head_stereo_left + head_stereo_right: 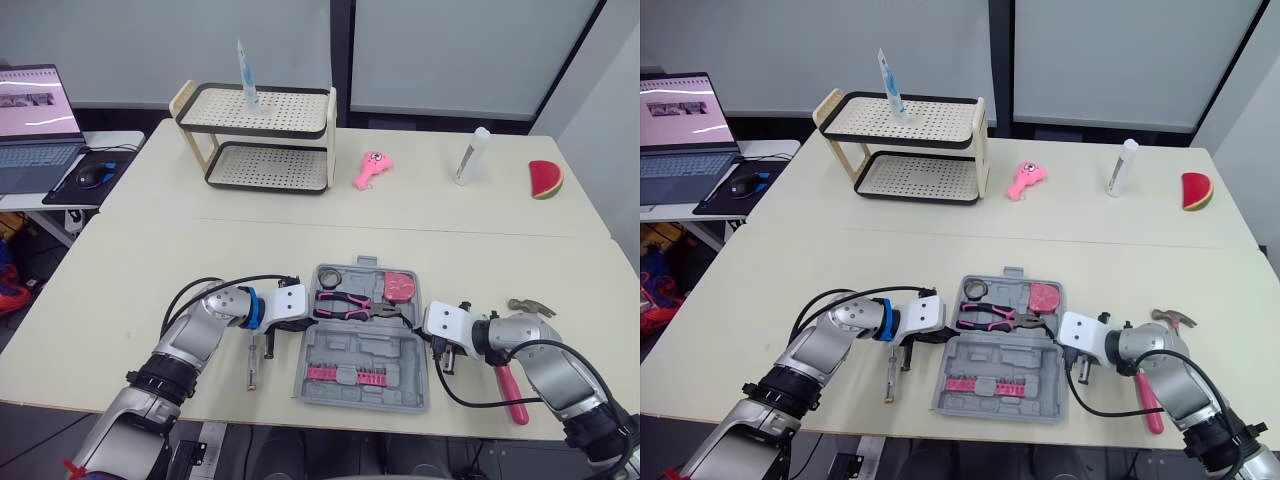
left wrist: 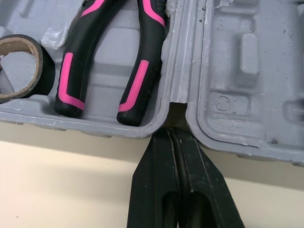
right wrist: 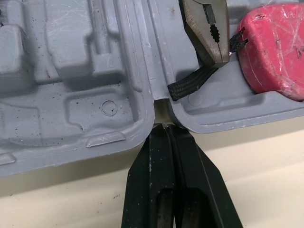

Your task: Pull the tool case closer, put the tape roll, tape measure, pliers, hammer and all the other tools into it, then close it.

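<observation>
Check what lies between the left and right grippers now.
The open tool case fills that stretch: the left gripper and right gripper, both shut, sit at its opposite hinge notches, shown in both eye and wrist views.

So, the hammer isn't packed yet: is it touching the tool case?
Apart. The right eye view shows the hammer lying right of the tool case, with the right gripper between them.

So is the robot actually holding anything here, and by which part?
Nothing is held. The left gripper and right gripper have fingers shut empty, tips at the hinge notches on opposite sides of the open tool case.
</observation>
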Motion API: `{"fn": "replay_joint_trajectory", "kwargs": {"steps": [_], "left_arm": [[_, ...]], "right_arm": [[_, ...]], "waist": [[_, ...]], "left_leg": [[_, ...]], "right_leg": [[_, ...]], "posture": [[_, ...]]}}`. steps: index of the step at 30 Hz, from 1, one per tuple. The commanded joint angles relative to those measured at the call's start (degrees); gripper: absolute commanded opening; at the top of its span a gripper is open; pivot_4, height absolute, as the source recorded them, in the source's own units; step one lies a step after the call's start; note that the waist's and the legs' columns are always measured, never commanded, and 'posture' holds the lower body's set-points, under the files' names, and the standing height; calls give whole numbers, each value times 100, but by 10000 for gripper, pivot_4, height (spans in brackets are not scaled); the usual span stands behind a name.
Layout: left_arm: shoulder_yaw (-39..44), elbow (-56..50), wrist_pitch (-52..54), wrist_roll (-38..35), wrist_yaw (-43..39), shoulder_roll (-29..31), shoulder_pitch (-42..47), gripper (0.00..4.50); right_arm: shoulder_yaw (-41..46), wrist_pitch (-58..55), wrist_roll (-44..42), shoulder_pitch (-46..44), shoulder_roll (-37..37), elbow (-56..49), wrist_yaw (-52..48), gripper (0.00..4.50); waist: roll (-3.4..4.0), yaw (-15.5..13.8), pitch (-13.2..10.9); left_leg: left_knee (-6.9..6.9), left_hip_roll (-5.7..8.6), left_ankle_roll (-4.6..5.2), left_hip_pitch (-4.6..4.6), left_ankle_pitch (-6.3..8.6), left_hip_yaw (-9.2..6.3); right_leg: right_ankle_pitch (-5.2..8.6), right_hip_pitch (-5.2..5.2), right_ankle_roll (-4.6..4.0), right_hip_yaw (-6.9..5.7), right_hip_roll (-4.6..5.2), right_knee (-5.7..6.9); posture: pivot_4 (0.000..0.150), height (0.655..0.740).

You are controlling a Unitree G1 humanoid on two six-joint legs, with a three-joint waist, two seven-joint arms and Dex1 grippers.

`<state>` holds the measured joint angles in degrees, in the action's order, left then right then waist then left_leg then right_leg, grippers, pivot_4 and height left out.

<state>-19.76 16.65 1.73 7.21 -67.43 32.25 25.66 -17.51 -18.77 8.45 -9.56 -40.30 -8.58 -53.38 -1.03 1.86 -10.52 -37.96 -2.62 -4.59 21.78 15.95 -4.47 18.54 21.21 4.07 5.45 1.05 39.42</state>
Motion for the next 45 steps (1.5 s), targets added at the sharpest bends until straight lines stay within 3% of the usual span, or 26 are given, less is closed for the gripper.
{"fn": "replay_joint_trajectory", "kwargs": {"steps": [1, 11, 17, 23, 28, 31, 34, 39, 45], "left_arm": [[-166, 89, -22, 114, 130, -103, 11, 338], [-24, -180, 41, -117, -96, 177, -182, 338], [293, -598, 255, -525, -337, 597, -318, 338], [1370, -1025, 454, -1483, -510, 1250, -734, 338], [2764, -1118, 1032, -2302, -299, 1781, -1475, 338], [3562, -837, 1057, -2513, -96, 1925, -2127, 338], [4013, -840, 1200, -2665, 57, 1925, -2626, 5949], [4772, -1074, 1541, -2956, 412, 1723, -3632, 21997], [5156, -1402, 1815, -3180, 854, 1389, -4277, 41111]], "right_arm": [[-89, 118, -54, -102, 111, -162, -20, 0], [240, -240, -285, -6, -103, -334, -143, 0], [703, 154, -468, 427, -573, -780, -163, 0], [1921, -316, -1039, 1146, -851, -1769, -103, 0], [3796, -483, -1918, 2086, -994, -2191, -485, 0], [4734, -151, -2021, 2895, -927, -1957, -709, 0], [5222, -8, -2167, 3357, -850, -1781, -840, 0], [6025, 416, -2341, 4186, -676, -1308, -1202, 9832], [6249, 820, -2349, 4694, -695, -843, -1404, 21780]], "waist": [[0, 0, 0], [0, 0, 0], [-1, 7, -1], [0, 9, -2], [-1, 4, -3], [-1, -1, -1], [-3, 3, -1], [-5, 9, 1], [-9, 9, 3]], "left_leg": [[0, 0, 0, 0, 0, 0], [0, 0, 0, 2, 0, 0], [2, -1, 1, 12, 1, -1], [0, -5, 0, 11, 0, -2], [0, -5, 1, 14, 1, -2], [1, -5, 1, 11, 1, 0], [2, -6, 1, 8, 2, 2], [4, -9, 0, 4, 2, 9], [8, -10, -2, -2, 3, 18]], "right_leg": [[0, 0, 0, 0, 0, 0], [0, 2, 0, 0, 0, 0], [0, 13, -1, 0, 0, 1], [1, 15, -2, -2, -2, 14], [1, 14, -2, -3, 0, 11], [3, 10, -3, -3, 2, 10], [5, 8, -5, -3, 2, 8], [3, 6, -3, 3, 2, 7], [6, -4, -3, 9, 3, -8]], "posture": [[1500, 7350], [1500, 7350], [1500, 7350], [1500, 7350], [1500, 7350], [1500, 7350], [1500, 7350], [1500, 7350], [1500, 7350]]}}
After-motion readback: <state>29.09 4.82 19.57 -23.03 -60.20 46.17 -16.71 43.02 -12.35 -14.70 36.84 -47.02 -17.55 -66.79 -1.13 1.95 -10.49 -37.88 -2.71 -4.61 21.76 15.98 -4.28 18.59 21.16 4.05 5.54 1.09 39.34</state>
